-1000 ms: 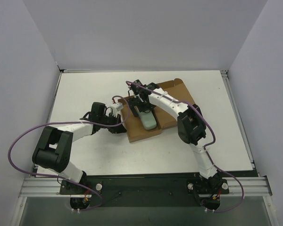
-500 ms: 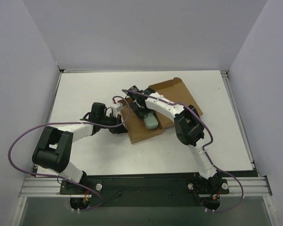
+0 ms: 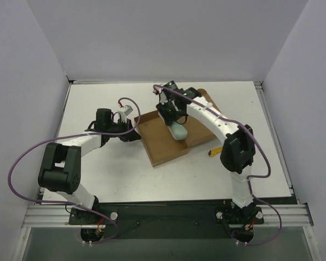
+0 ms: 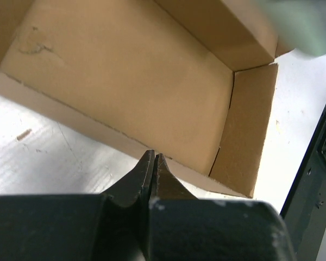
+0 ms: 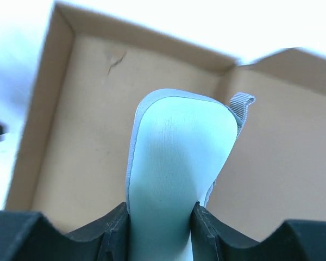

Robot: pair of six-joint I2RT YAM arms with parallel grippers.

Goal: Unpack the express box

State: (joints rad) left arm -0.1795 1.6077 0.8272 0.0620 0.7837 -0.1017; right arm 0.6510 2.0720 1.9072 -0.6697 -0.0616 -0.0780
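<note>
R end effector (image 5: 160, 217) is gripping mint-green item (image 5: 179, 157) over open express box (image 3: 162, 145); L end effector (image 4: 154, 163) is sitting closed, empty, beside box wall.

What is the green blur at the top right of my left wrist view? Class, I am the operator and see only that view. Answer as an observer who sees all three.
Observer: It is a pale green pouch, clamped in the right pincer.
Operator: Where is it relative to the box?
Observer: In the top view it is over the right side of the box, about where the tray meets the lid.
Operator: Is anything else on the table?
Observer: A small yellow knife lies to the right of the box, beside the right arm.
</note>
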